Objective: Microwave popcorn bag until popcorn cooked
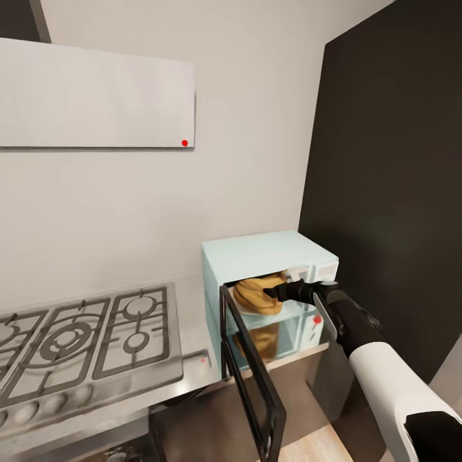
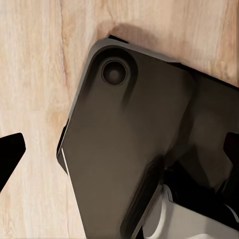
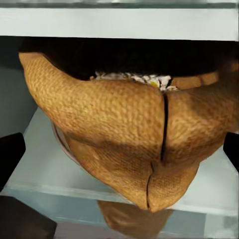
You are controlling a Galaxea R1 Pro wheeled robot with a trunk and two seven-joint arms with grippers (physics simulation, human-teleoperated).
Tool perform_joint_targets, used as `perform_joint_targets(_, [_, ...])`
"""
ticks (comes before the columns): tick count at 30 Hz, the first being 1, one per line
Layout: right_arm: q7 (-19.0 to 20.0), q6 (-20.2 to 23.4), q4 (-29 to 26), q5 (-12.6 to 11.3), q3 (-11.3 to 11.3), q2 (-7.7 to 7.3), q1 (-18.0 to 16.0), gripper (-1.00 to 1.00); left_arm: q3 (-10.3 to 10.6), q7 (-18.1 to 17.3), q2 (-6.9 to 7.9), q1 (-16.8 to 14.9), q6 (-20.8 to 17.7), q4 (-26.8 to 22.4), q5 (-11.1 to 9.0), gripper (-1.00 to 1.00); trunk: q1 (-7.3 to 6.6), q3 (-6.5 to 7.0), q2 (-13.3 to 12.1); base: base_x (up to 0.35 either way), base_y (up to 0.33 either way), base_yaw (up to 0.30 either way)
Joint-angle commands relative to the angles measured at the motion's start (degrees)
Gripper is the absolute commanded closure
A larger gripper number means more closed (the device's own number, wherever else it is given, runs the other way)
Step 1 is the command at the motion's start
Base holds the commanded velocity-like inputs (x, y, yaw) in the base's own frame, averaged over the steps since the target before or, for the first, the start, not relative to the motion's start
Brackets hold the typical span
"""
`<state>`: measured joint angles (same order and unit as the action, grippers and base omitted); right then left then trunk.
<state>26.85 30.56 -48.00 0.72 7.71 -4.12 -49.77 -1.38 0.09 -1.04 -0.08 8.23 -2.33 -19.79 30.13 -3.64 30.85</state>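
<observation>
Black-sleeved, your right arm stretches level into the pale mint-blue microwave (image 1: 269, 269), its gripper (image 1: 269, 293) at the tan-brown crumpled popcorn bag (image 3: 124, 134). Its fingers (image 3: 10, 159) stand wide either side of the bag, not touching; whitish popcorn (image 3: 132, 78) shows in the mouth.

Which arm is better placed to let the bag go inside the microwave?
The right. Its gripper reaches through the open door of the microwave to the bag. The left wrist view shows the floor.
</observation>
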Motion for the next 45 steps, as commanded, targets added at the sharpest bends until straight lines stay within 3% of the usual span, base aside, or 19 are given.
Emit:
perform_joint_targets(1, [0.2,0.2,-0.1,0.1,0.1,-0.08,-0.1,-1.0,-0.1,0.0,-0.02,0.0,0.1,0.0,-0.2,-1.0,0.04,-0.11,0.1,0.199,0.0,0.0])
perform_joint_targets(14, [0.4,0.2,-0.1,0.1,0.1,-0.09,-0.1,-1.0,-0.1,0.0,-0.01,0.0,0.1,0.0,-0.2,-1.0,0.04,-0.11,0.1,0.045,-0.006,0.0])
perform_joint_targets(27, [0.4,0.6,-0.1,0.3,0.1,-0.1,-0.1,-1.0,-0.1,0.1,-0.19,0.0,0.1,0.0,-0.2,-1.0,0.04,-0.11,0.1,-0.286,-0.124,0.0])
perform_joint_targets(39, [0.2,1.0,0.1,0.1,-0.1,-1.31,-0.1,-1.0,-0.1,0.1,-0.19,0.0,0.1,0.0,-0.2,-1.0,0.04,-0.11,0.1,-0.296,-0.124,0.0])
perform_joint_targets(41, [0.1,1.0,3.0,0.0,-0.1,-2.66,0.0,-1.0,-0.1,0.1,-0.22,0.0,0.1,0.0,-0.2,-1.0,0.04,-0.11,0.1,-0.296,-0.123,0.0])
perform_joint_targets(45, [0.0,0.5,11.1,0.0,-0.1,-3.14,-0.1,-1.0,-0.1,0.1,-0.19,0.0,0.2,0.0,-0.2,-1.0,0.04,-0.11,0.1,-0.297,-0.115,0.0])
